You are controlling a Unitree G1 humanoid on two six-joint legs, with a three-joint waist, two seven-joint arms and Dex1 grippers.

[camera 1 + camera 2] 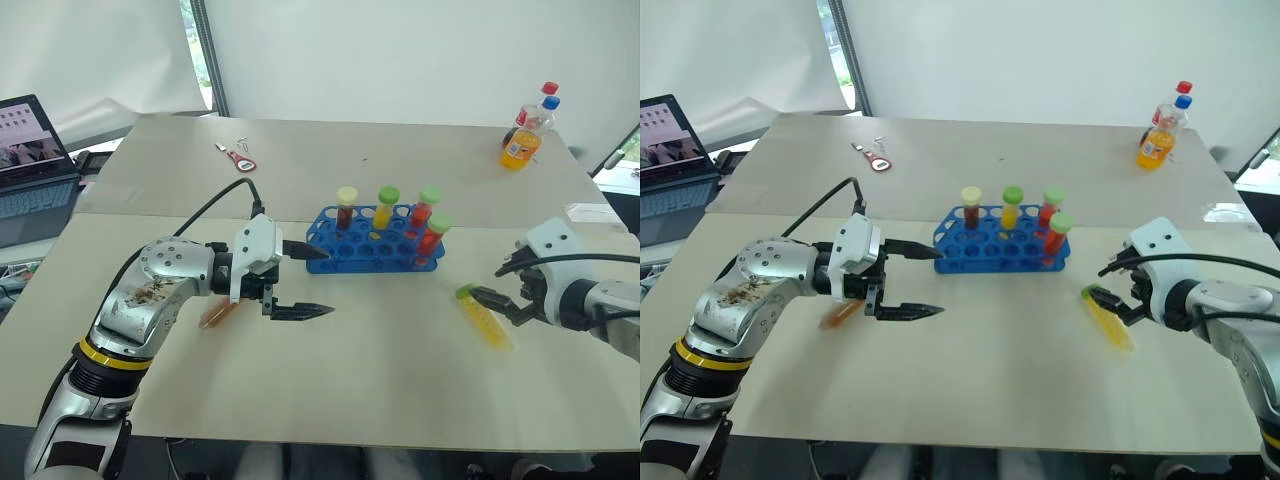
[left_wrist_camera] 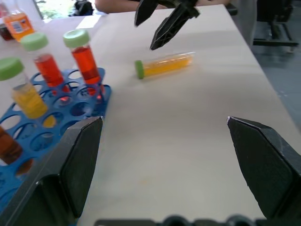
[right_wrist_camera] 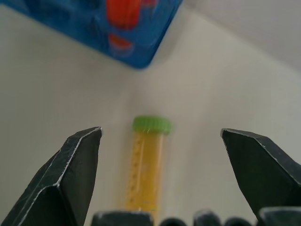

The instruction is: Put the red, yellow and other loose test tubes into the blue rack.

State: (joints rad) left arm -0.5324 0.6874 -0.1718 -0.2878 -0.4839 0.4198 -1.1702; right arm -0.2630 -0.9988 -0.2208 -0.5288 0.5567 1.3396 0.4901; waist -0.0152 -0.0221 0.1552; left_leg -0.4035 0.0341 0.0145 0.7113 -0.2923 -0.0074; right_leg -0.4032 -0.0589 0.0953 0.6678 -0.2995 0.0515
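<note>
Over at the far left edge a laptop (image 1: pixel 30 150) sits open on a side surface beside the pale table (image 1: pixel 330 380). On the table, just behind the left arm, an orange-brown test tube (image 1: pixel 216 314) lies flat, mostly hidden by the wrist, so I can't make out its cap. The left gripper (image 1: pixel 308 283) hangs above the tabletop with its two black fingers spread wide, grasping nothing; its upper fingertip points at the near left end of the blue rack (image 1: pixel 375 250) and looks very close to it, though I can't tell whether it touches. Farther back on the left half of the table lies a small red-handled tool (image 1: pixel 238 157) with a tiny metal bit beside it. The rack stands near the middle of the table and holds four upright tubes: a dark red one with a pale yellow cap (image 1: pixel 346 208), a yellow one with a green cap (image 1: pixel 386 209), and two red ones with green caps (image 1: pixel 427 212) toward its right end. To the right of the rack, apart from it, a yellow test tube with a green cap (image 1: pixel 483 317) lies flat on the table, cap end toward the rack. The right gripper (image 1: pixel 499 303) is directly over that tube, fingers splayed wide to either side of it and not gripping it. At the far right corner stand two drink bottles (image 1: pixel 528 130), orange liquid in the front one.
</note>
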